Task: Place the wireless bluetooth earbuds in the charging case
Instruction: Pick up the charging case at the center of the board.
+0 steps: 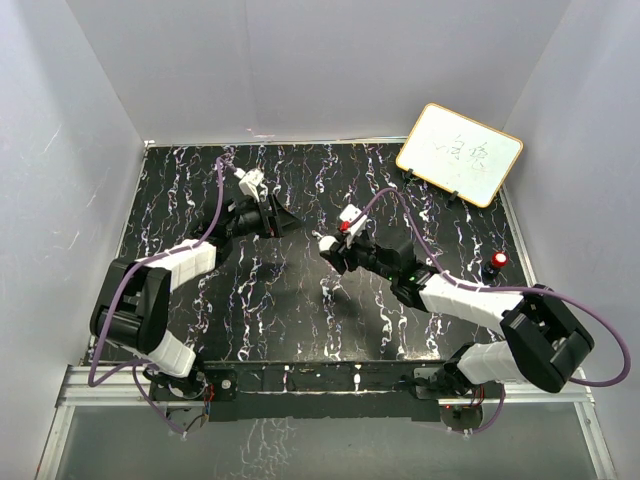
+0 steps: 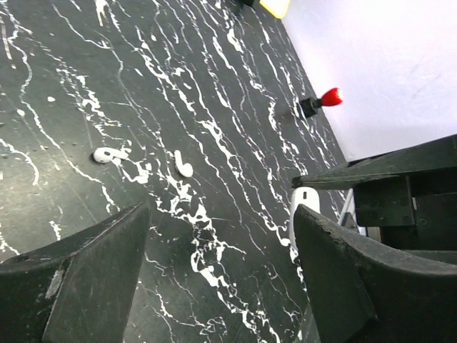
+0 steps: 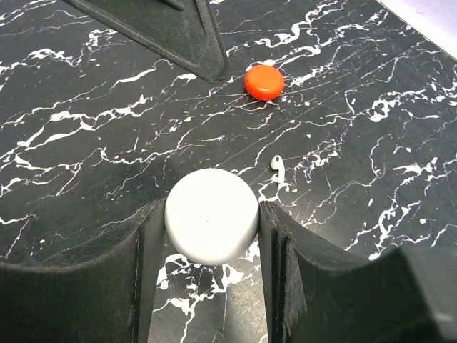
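Two small white stemmed earbuds lie on the black marbled table: one and the other in the left wrist view. One white earbud shows in the right wrist view, just right of the fingers. My right gripper is shut on a white round puck-shaped case, closed and held above the table. My left gripper is open and empty above the table, facing the right gripper.
A red round puck lies beyond the white case, near the left gripper's finger. A small red-topped dark piece stands by the right wall. A whiteboard leans at the back right.
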Controlling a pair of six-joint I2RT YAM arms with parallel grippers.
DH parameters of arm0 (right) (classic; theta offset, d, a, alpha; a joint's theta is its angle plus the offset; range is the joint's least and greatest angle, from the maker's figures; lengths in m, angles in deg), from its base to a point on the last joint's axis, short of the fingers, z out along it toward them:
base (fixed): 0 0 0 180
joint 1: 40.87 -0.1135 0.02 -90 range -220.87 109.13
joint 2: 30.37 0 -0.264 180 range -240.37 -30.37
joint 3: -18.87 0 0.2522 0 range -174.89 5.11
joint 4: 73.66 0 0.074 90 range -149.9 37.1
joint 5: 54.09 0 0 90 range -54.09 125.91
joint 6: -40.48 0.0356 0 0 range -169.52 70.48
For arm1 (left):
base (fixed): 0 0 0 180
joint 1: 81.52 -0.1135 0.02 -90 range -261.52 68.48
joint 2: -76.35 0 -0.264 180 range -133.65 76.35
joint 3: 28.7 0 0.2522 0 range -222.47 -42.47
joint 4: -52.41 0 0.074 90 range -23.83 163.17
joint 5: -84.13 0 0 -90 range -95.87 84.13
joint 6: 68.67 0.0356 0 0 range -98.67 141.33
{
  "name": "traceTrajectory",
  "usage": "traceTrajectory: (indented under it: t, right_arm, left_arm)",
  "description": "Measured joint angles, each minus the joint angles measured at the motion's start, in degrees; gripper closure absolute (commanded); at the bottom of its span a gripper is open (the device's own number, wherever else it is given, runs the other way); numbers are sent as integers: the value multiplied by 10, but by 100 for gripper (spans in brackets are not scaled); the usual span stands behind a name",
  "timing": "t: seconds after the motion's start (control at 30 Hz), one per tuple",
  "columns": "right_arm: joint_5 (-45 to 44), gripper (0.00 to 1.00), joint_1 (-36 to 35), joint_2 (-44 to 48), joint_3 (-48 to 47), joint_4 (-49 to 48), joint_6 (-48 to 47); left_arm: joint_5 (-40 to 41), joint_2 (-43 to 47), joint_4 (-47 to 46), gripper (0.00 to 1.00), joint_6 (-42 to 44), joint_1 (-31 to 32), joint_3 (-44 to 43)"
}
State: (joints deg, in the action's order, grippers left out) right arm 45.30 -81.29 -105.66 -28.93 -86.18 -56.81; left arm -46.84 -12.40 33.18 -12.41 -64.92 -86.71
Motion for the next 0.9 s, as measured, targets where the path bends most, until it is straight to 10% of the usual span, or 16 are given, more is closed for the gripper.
traceTrajectory:
  t: [0.9]
  right_arm:
    - [48, 77, 0, -26, -14, -9, -37]
  left_arm:
    - [-123, -56, -39, 41, -26, 60, -23]
